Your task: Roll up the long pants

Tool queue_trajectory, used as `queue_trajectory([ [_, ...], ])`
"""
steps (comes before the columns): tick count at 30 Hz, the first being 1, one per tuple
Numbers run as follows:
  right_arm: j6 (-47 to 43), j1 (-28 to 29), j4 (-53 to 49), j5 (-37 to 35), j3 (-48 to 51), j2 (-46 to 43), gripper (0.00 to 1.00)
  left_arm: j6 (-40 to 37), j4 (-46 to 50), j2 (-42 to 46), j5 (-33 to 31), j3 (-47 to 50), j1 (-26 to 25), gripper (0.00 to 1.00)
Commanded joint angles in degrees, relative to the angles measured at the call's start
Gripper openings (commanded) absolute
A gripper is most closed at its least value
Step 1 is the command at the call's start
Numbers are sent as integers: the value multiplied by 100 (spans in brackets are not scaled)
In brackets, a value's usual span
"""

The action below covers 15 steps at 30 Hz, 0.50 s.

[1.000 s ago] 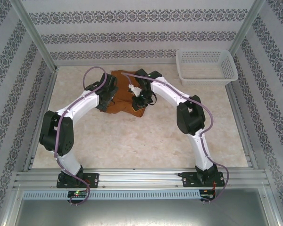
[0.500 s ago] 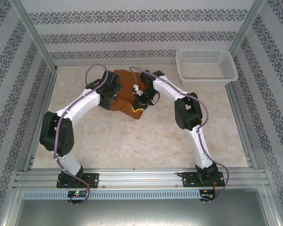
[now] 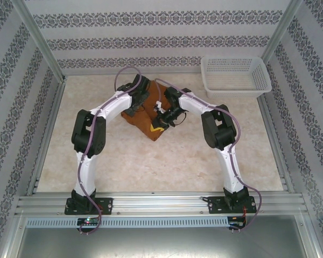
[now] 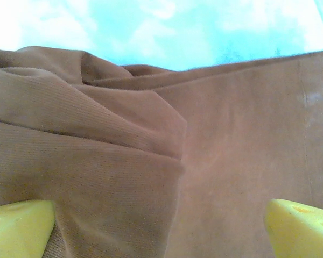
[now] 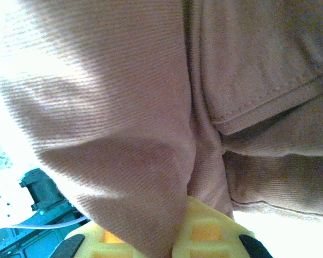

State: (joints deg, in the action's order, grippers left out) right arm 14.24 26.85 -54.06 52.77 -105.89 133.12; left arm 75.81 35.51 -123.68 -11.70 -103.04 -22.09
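The left gripper [image 4: 161,228] is released: its yellow fingertips [image 4: 21,226] stand wide apart at either side of the wrist view, hovering close over a creased stretch of the long pants [image 4: 215,161]. The right gripper [image 5: 151,242] is clenched on a hanging fold of the same rust-brown cloth, which drops between its yellow pads [image 5: 204,236]. From above, both arms bend inward over the far middle of the table [image 3: 151,166], with the left gripper [image 3: 133,110] and right gripper [image 3: 160,124] near each other on the pants [image 3: 144,124]. The garment lies spread out in a bent, loosely folded shape. A white basket [image 3: 234,90] sits well apart at the far right corner.
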Motion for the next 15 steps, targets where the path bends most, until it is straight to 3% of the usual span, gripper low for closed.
queue_trajectory([
  [1, 27, 66, -754, -226, 221, -127, 15, -286, -94, -582, -405, -504, 209, 100],
  [3, -71, 98, -808, -761, 240, -249, 45, -234, 209, -898, -327, -847, 265, 100],
  [5, -168, 176, -790, -1568, 336, -538, 56, -215, 301, -1093, -222, -960, 280, 100],
  [7, -164, 364, -800, -2649, 524, -964, 58, -219, 275, -1168, -131, -937, 291, 100],
  [11, -179, 1186, -1034, -5473, 669, -1761, 67, -172, 218, -1176, -41, -766, 292, 100],
  [15, 92, 2019, -1034, -7273, 578, -2082, 68, -90, 132, -1162, 85, -615, 284, 100],
])
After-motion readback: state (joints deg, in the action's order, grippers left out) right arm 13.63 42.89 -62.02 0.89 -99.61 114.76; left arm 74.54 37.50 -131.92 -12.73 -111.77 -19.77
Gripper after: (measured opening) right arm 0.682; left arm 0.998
